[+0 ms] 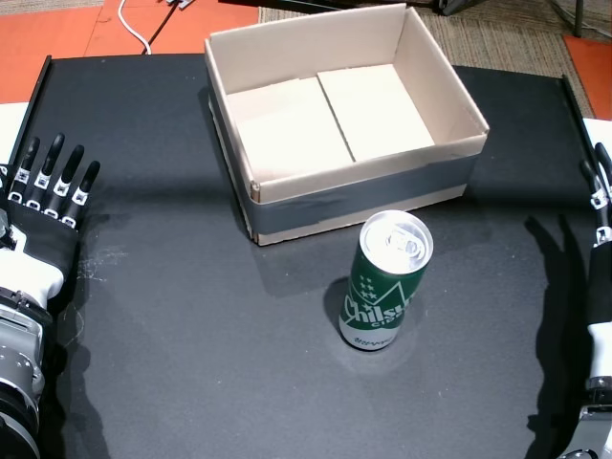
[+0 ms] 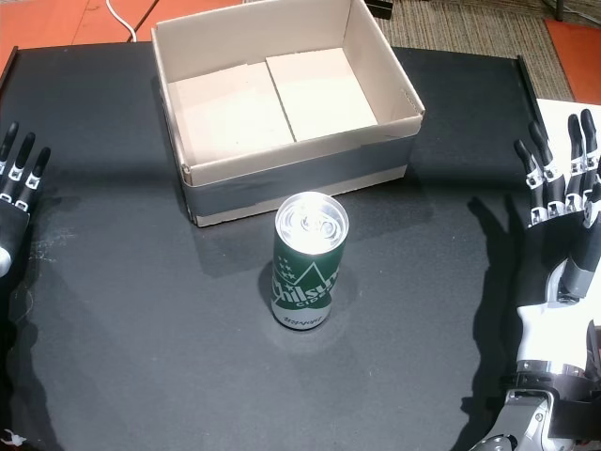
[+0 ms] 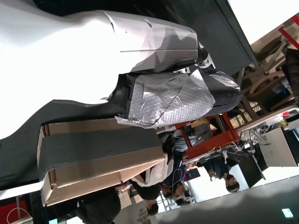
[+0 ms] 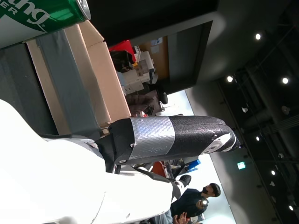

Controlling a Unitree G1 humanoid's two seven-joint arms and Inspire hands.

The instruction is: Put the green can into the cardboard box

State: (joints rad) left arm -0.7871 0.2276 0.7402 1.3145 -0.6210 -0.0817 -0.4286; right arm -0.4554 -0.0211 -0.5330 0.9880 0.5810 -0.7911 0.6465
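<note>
Black-fingered left robot hand (image 1: 43,206) spread flat, holding nothing, at one desk (image 1: 172,325) edge, right robot hand (image 2: 563,188) likewise splayed opposite, green can (image 1: 384,281) upright between them, unobstructed, just before the empty cardboard box (image 1: 335,124).

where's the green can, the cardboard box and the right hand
green can (image 1: 382,292), head view, on its green side label
cardboard box (image 1: 368,182), head view, on its taped front wall
right hand (image 2: 563,183), head view, on the knuckles
</note>
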